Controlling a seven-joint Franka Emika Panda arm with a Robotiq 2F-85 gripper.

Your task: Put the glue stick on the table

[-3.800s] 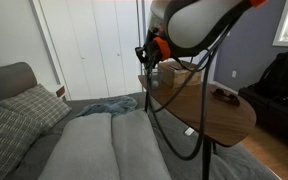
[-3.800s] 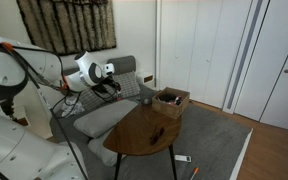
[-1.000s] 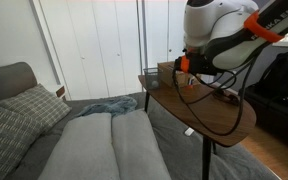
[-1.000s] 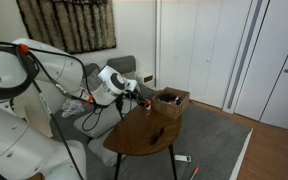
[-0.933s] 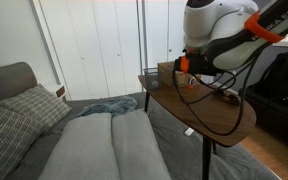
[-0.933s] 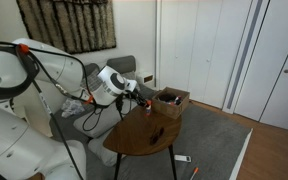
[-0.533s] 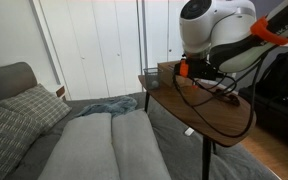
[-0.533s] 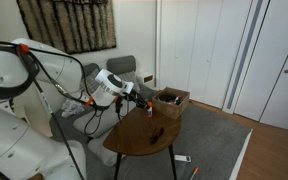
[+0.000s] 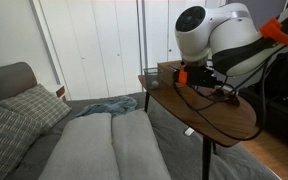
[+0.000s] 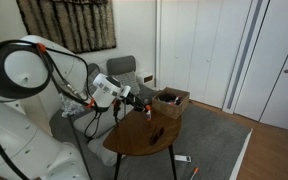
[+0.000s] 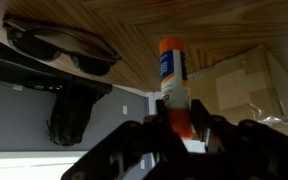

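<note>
The glue stick (image 11: pixel 173 80) is whitish with an orange cap and a blue label. My gripper (image 11: pixel 180 120) is shut on its lower part in the wrist view, and the cap end points at the dark-brown wooden table (image 11: pixel 124 25). I cannot tell whether the cap touches the wood. In both exterior views my gripper (image 10: pixel 143 102) (image 9: pixel 197 84) hangs low over the table (image 10: pixel 134 142) (image 9: pixel 229 122), near the cardboard box. The glue stick shows as a tiny red-white bit (image 10: pixel 147 110) just above the top.
A cardboard box (image 10: pixel 171 99) (image 11: pixel 246 88) stands at the table's far end, close to my gripper. A flat dark lump like sunglasses (image 11: pixel 62 45) (image 10: pixel 156 133) lies on the top. The grey couch (image 9: pixel 94 145) with pillows is beside the table.
My arm has swung from over the couch to over the table, then lowered slightly toward the top near the box. The glue stick stays in my gripper.
</note>
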